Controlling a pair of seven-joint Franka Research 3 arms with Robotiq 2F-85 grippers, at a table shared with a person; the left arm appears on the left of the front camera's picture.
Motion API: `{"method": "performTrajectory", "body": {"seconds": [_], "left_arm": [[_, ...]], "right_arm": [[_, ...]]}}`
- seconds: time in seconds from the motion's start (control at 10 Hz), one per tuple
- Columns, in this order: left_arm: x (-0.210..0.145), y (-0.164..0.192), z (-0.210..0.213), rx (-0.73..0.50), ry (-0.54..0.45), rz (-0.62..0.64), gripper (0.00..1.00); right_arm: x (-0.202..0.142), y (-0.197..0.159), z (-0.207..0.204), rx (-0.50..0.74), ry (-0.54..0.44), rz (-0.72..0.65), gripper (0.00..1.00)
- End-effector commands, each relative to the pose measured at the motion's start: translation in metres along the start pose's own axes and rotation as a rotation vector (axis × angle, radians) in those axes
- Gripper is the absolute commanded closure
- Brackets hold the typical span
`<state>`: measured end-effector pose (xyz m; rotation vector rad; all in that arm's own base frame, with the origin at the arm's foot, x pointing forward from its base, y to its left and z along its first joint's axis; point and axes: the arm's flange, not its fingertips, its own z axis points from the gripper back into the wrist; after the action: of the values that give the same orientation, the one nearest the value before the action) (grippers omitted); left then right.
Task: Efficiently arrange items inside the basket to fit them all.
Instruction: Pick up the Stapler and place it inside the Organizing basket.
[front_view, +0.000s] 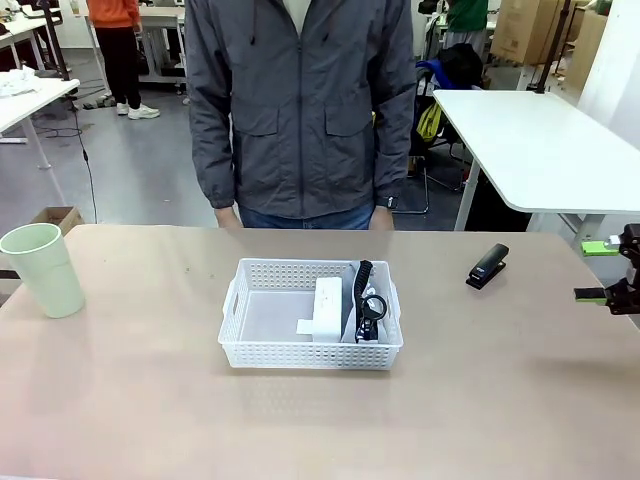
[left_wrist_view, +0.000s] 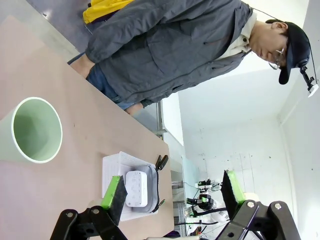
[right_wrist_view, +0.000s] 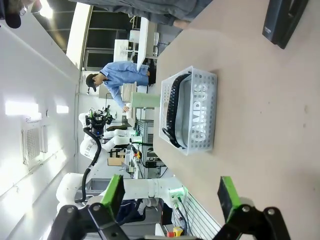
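Note:
The white basket sits mid-table. Inside it a small white box stands beside the grey pouch, which stands on edge against the right wall with its black strap on top. Through the lattice the pouch's lettering shows. The black stapler lies on the table to the basket's right, also in the right wrist view. The pale green cup stands upright at the far left. My right gripper hovers open at the right edge. My left gripper is open near the cup.
A person in a grey jacket stands at the table's far side, arms hanging down. The basket's left half is bare. A white table stands behind on the right.

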<state>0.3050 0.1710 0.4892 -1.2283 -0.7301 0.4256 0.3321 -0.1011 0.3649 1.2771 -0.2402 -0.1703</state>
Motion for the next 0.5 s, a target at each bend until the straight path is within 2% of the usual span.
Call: {"method": "performTrajectory", "body": {"seconds": [0.0,0.4], "left_arm": [[-0.0003,-0.001,0.0001,-0.018,-0.003,-0.016,0.0],[-0.0003,-0.001,0.0001,-0.018,-0.003,-0.016,0.0]], "right_arm": [[-0.0002,0.0039,-0.0002,0.013,-0.005,-0.009,0.0],[-0.0002,0.0039,-0.0002,0.013,-0.005,-0.009,0.0]]}}
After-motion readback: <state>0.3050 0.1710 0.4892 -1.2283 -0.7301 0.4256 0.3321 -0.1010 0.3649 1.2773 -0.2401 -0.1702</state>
